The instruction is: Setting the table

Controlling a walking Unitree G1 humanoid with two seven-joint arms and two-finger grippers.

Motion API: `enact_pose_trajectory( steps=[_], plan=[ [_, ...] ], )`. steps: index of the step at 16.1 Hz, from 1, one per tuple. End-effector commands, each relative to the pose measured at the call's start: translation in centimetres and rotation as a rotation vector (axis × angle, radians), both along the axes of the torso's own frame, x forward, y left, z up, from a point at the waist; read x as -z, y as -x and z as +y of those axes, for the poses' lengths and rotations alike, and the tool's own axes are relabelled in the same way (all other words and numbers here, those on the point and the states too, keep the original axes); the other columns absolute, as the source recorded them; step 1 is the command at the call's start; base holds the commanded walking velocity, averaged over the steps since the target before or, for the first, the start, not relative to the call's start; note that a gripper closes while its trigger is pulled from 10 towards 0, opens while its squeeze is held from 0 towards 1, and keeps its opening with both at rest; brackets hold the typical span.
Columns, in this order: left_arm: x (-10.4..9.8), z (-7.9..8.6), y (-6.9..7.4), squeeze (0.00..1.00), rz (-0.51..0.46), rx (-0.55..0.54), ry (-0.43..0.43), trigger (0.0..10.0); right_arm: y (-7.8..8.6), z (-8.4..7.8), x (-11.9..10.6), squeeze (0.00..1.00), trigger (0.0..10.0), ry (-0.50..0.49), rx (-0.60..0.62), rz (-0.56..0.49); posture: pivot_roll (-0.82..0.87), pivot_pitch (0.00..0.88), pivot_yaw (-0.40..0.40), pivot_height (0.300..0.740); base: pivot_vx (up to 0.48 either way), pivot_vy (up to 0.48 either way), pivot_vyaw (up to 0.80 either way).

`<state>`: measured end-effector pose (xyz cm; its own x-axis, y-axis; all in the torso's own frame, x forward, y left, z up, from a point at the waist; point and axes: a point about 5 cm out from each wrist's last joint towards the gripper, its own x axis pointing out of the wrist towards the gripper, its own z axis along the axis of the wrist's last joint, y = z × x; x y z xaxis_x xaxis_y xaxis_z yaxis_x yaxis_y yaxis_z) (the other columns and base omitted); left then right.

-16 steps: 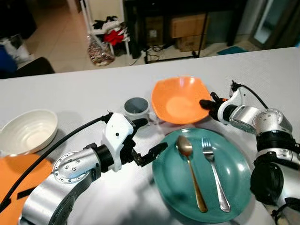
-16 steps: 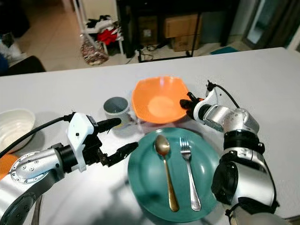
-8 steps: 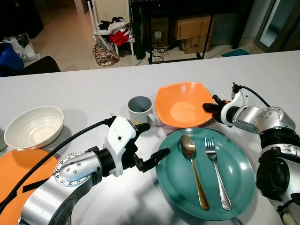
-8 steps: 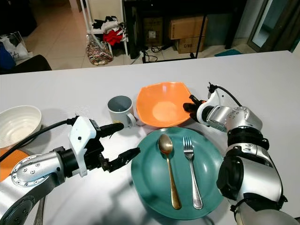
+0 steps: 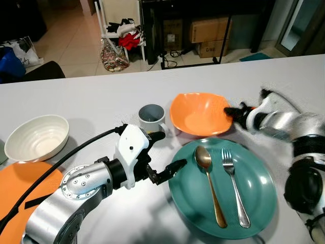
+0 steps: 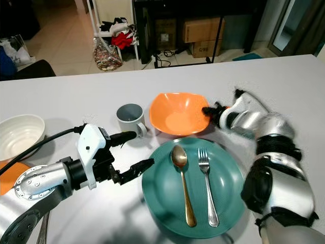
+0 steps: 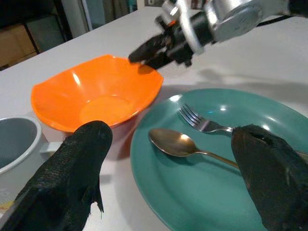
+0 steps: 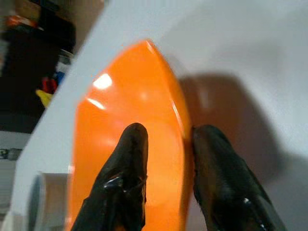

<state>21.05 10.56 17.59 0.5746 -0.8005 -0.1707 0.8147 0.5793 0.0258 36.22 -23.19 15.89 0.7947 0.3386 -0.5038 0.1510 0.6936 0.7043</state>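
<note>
The right gripper [image 6: 209, 110] is open around the rim of the orange bowl [image 6: 177, 113]: in the right wrist view one black finger [image 8: 126, 173] lies inside the bowl [image 8: 120, 144] and the other against its outer wall, with the rim loose between them. The gripper is at the bowl's right edge, and the silver right arm is blurred behind it. The bowl sits flat on the table just beyond the teal plate [image 6: 228, 193], its near edge next to the plate's far rim.

A spoon [image 6: 181, 173] and a fork [image 6: 207, 178] lie side by side on the plate, spoon to the left, both with handles toward the robot.

The left gripper [image 5: 163, 152] is held above the table [image 5: 91, 101] just left of the plate, its fingers spread wide apart and holding nothing. In the left wrist view the bowl [image 7: 96, 96], spoon [image 7: 178, 143] and fork [image 7: 202, 122] are seen between and beyond its two fingertips [image 7: 82, 154]. One finger reaches toward the grey mug [image 5: 151, 118], which stands just left of the bowl.

A white bowl [image 5: 36, 137] stands well apart at the table's left, with an orange plate [image 5: 20, 188] nearer the robot beside it.
</note>
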Motion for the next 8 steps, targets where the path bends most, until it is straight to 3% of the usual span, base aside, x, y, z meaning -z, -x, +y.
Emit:
enact_pose_trajectory(
  steps=[1, 3, 4, 6, 7, 8],
  plan=[
    [0.0, 0.3, 0.0, 0.0, -0.001, -0.014, 0.017, 10.0, 0.2, -0.4, -1.6, 1.0, 10.0, -0.019, -0.009, -0.046, 0.07, 0.0, 0.077, 0.74, 0.0, 0.0, 0.0],
    [-0.2, 0.4, 0.1, 0.0, 0.0, -0.029, 0.034, 10.0, 1.3, -0.7, -3.4, 1.0, 10.0, -0.021, -0.042, -0.096, 0.07, 0.0, 0.073, 0.74, 0.0, 0.0, 0.0],
    [-0.2, 0.5, 0.3, 0.0, 0.002, -0.045, 0.054, 10.0, 2.7, -0.6, -4.6, 1.0, 10.0, 0.024, -0.074, -0.145, 0.07, 0.0, 0.071, 0.74, 0.0, 0.0, 0.0],
    [-0.2, 1.0, 0.3, 0.0, 0.005, -0.111, 0.09, 10.0, 5.7, 0.7, -6.0, 1.0, 10.0, 0.062, -0.122, -0.237, 0.06, 0.0, 0.08, 0.74, 0.0, 0.0, 0.0],
    [-0.2, 1.1, 0.2, 0.0, 0.001, -0.131, 0.097, 10.0, 6.4, 1.1, -6.0, 1.0, 10.0, 0.096, -0.13, -0.246, 0.06, 0.0, 0.081, 0.74, 0.0, 0.0, 0.0],
    [-0.1, 1.7, -0.6, 0.0, -0.028, -0.255, 0.102, 10.0, 8.5, 2.6, -5.5, 1.0, 10.0, 0.243, -0.172, -0.296, 0.05, 0.0, 0.085, 0.74, 0.0, 0.0, 0.0]
  ],
)
